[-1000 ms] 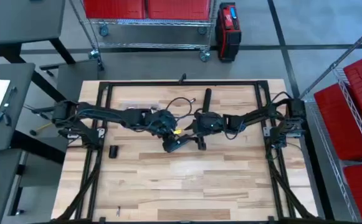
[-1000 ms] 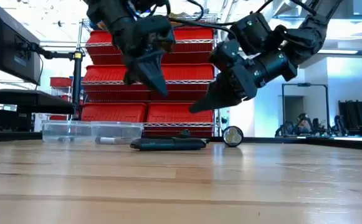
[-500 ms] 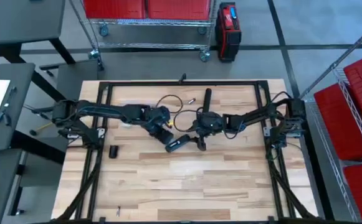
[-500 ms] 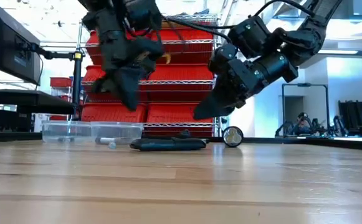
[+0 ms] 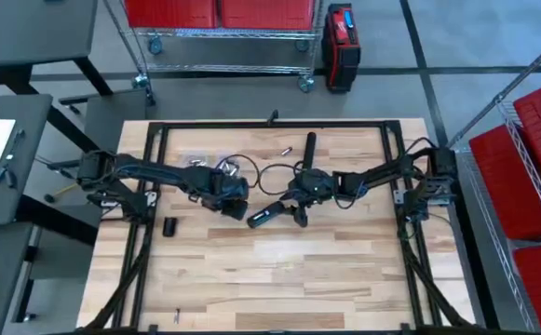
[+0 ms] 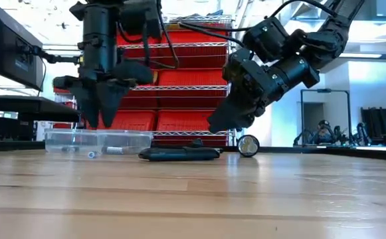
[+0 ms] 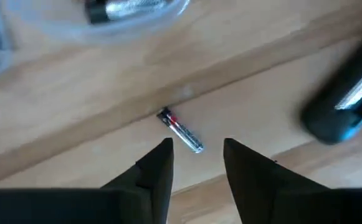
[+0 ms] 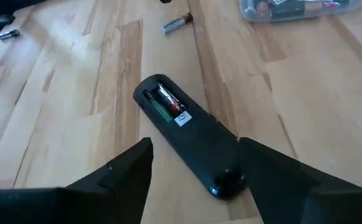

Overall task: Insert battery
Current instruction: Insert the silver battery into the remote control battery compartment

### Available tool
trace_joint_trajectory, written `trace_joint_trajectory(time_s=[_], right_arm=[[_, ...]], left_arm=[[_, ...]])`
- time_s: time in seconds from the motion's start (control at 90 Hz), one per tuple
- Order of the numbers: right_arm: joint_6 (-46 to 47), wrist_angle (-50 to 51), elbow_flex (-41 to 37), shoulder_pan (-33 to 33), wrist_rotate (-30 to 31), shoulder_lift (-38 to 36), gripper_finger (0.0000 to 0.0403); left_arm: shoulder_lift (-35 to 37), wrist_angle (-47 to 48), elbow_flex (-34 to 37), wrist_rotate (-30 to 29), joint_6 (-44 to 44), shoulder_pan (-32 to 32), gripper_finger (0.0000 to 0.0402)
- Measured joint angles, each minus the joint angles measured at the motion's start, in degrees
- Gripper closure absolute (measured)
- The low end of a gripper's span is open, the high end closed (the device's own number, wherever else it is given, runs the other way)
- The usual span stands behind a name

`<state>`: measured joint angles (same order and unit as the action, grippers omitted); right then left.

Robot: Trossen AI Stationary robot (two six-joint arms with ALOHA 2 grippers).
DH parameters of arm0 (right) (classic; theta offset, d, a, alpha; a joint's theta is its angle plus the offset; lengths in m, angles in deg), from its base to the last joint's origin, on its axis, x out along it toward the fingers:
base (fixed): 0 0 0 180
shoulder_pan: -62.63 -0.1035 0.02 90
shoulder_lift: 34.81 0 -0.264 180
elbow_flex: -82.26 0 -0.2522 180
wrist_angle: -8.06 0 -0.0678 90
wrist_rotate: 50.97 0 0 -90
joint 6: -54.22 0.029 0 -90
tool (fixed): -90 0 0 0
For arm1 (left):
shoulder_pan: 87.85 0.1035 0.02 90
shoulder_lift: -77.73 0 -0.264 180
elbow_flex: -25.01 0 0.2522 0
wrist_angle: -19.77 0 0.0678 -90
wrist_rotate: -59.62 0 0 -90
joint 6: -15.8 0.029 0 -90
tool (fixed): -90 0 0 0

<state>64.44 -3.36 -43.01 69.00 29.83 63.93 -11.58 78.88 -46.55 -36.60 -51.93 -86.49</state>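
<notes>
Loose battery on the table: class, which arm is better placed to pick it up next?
Left. The left gripper hangs open right over the loose battery; the right gripper hovers open over the remote.

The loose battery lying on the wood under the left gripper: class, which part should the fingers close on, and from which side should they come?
Close on the battery's middle, across its round sides, coming straight down from above. It lies flat and alone on the table, ends free, so nothing crowds it. The left gripper hangs open above it, fingers spread wider than the barrel.
</notes>
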Motion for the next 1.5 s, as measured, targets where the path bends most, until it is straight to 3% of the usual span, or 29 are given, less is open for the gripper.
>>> trace_joint_trajectory(time_s=[0.167, 0.256, 0.367, 0.6, 0.8, 1.011, 1.311, 1.5], right_arm=[[0.31, 0.37, 0.00, 0.04, 0.01, 0.00, 0.0174], [0.33, 0.43, 0.00, 0.02, 0.01, 0.00, 0.0174], [0.33, 0.64, 0.00, -0.39, 0.04, 0.00, 0.0174], [0.35, 1.02, 0.00, -0.61, 0.24, 0.00, 0.0174], [0.28, 1.22, 0.00, -0.84, 0.23, 0.00, 0.0174], [0.31, 1.63, 0.00, -0.87, 0.25, 0.00, 0.0174], [0.37, 1.58, 0.00, -1.11, 0.25, 0.00, 0.0174], [0.49, 1.61, 0.00, -1.52, 0.27, 0.00, 0.0175]], left_arm=[[0.00, -0.39, 4.36, 0.14, -9.36, -3.16, 0.0280], [-0.01, -5.83, 7.50, 0.23, -13.41, -3.66, 0.0280], [-0.05, -14.01, 11.14, 2.72, -15.84, -4.24, 0.0280], [0.27, -15.20, 15.32, 1.42, -20.72, -5.83, 0.0280], [0.16, -17.78, 13.93, 0.66, -4.18, -5.70, 0.0280], [-0.03, -17.25, 6.47, 1.60, 16.58, -5.64, 0.0280], [-0.20, -20.42, 8.40, 1.03, 14.95, -5.64, 0.0280], [-0.18, -27.11, 11.38, 3.26, 14.26, -6.92, 0.0280]])
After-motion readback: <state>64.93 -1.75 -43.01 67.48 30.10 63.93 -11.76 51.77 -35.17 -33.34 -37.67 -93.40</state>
